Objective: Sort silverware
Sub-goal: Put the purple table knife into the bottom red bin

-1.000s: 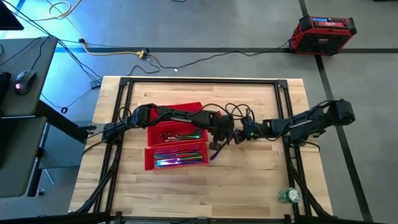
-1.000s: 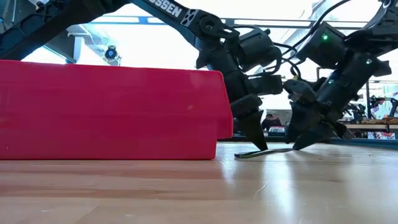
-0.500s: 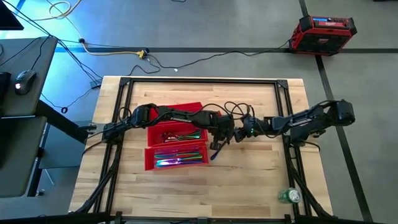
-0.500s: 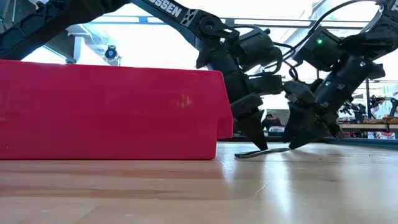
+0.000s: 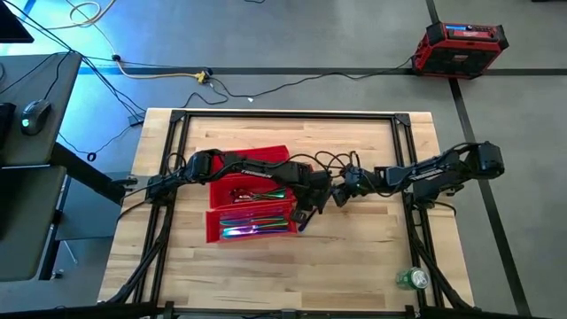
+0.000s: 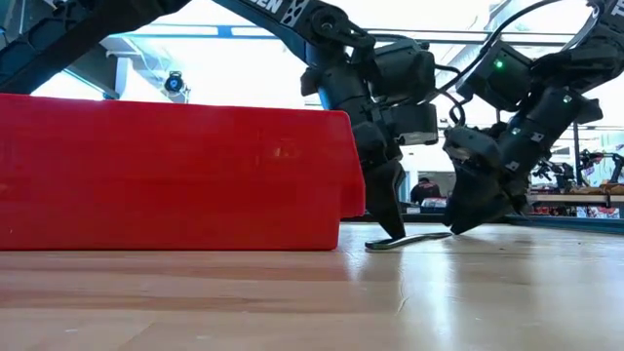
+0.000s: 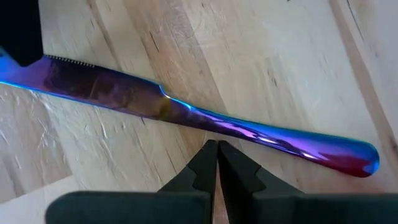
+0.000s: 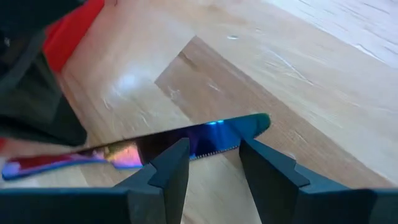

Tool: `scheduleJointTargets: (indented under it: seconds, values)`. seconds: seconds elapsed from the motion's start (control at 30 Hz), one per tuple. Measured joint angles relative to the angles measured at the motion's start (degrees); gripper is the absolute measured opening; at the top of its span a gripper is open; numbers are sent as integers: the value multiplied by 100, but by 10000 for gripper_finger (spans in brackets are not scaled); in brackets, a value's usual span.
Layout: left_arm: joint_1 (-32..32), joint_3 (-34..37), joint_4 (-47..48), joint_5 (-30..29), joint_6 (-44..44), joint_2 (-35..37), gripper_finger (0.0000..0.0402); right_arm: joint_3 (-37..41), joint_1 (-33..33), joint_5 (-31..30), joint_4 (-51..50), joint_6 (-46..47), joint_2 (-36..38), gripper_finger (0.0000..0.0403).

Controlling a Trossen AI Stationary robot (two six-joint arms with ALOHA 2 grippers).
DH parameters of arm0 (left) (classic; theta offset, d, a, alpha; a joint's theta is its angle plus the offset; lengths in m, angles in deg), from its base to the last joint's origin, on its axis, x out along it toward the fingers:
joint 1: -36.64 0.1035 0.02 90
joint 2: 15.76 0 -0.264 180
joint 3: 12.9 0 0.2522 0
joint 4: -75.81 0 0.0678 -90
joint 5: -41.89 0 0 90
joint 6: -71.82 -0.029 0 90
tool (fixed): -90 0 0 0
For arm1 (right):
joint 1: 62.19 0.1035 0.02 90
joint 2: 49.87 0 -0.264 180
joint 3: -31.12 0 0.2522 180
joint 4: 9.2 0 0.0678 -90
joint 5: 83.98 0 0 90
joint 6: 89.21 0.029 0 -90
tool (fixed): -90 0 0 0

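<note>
One iridescent knife [image 7: 186, 115] lies flat on the table [image 5: 354, 257], just beside the red tray [image 5: 252, 232] on its outer side, w/ both grippers at it. Left gripper [image 7: 217, 149]: fingers pressed together, tips down at the knife's handle near mid-length, right at its near edge; cannot tell if they actually touch it. Purple-blue handle runs off to one side of those fingers, ending in a reddish rounded butt; serrated blade runs off the other way. Right gripper [image 8: 214, 155]: fingers apart, straddling the blade end, w/ the teal tip of the knife showing just past the gap btwn them. Nothing clamped on that side. In the low view the two grippers stand close together, the knife on the table under them, one end a bit raised.

More silverware [image 5: 257, 227] lies in the tray's compartments, well apart from either set of fingers.

Writing: white letters "SEN" readable on the left arm's upper link in the low view, rest cut off.
</note>
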Motion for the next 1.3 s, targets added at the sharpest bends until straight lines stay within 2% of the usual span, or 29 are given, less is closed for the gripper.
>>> scheduleJointTargets:
  seconds: [0.23,0.4,0.57,0.63,0.77,0.97,1.13,1.3]
  values:
    - [18,20,-290,333,261,-49,0,0,50,60,-60,-316,5,138]
    - [-65,28,-940,329,352,-129,0,12,22,-545,-86,-401,0,138]
    - [-150,25,-1974,297,532,-242,0,22,-85,-947,-108,-609,-4,138]
    - [-179,27,-1925,281,499,-247,0,21,-120,-958,-107,-621,-4,138]
    - [-174,-10,-1725,200,485,-182,0,-56,-142,-576,-253,-570,121,138]
    - [-168,23,-1830,-463,270,-209,0,-59,-149,320,-1066,104,784,138]
    - [-176,19,-2136,-702,-14,-353,0,-63,-112,523,-1871,881,1259,138]
    - [-183,19,-2550,-924,-342,-462,0,68,-3,710,-1643,1321,1038,138]
